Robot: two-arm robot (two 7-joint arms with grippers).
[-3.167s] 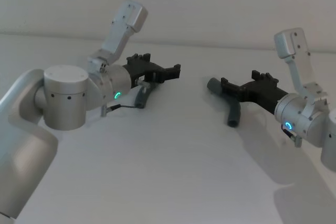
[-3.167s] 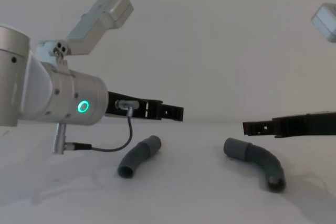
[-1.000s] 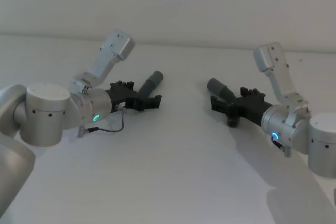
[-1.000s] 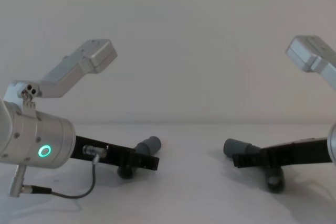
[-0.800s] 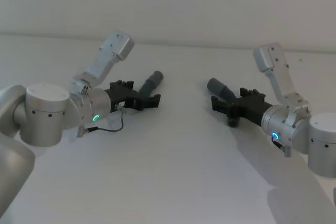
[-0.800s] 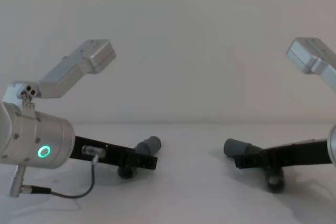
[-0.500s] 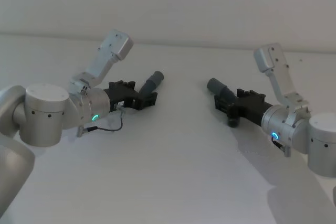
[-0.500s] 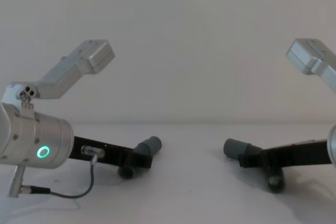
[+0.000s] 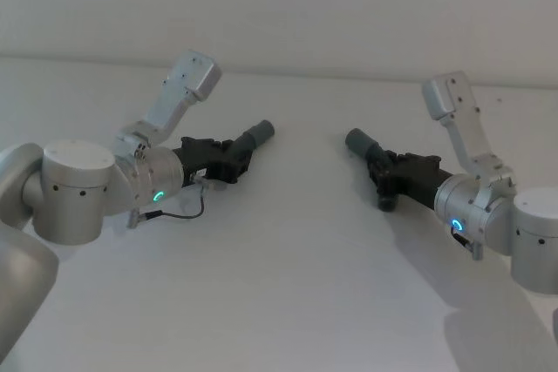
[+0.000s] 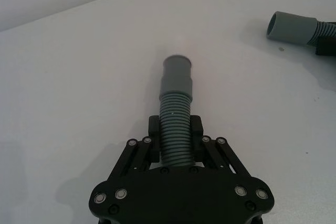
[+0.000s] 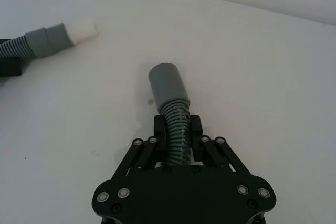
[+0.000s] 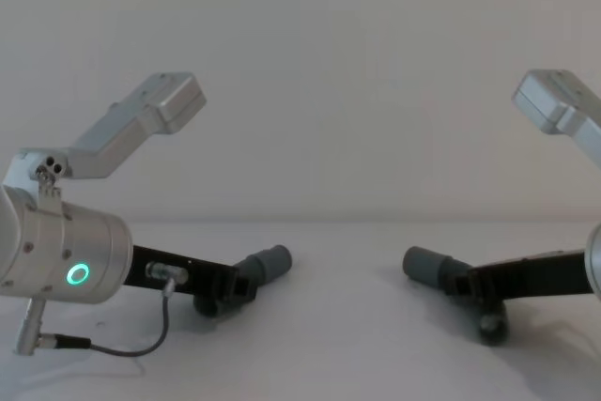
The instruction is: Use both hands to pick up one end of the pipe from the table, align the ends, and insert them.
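Note:
Two dark grey bent pipe pieces lie on the white table [image 9: 288, 294]. My left gripper [image 9: 228, 159] is shut on the ribbed middle of the left pipe [image 9: 258, 135], clear in the left wrist view, where its fingers [image 10: 154, 129] pinch the ribs [image 10: 175, 124] and the smooth end [image 10: 177, 76] sticks out ahead. My right gripper [image 9: 384, 172] is shut on the right pipe [image 9: 357, 140]; in the right wrist view its cuff [image 11: 167, 83] points forward past the fingers [image 11: 195, 125]. From the chest, the two ends [image 12: 269, 263] [image 12: 427, 265] face each other, well apart, low over the table.
Bare white tabletop [image 12: 347, 345] lies between and in front of the two arms. A pale wall closes off the far edge. A thin cable [image 12: 141, 345] hangs under my left wrist.
Both grippers came down around the pipe pieces and have closed on their ribbed middles. The left pipe's free end has swung slightly rightward.

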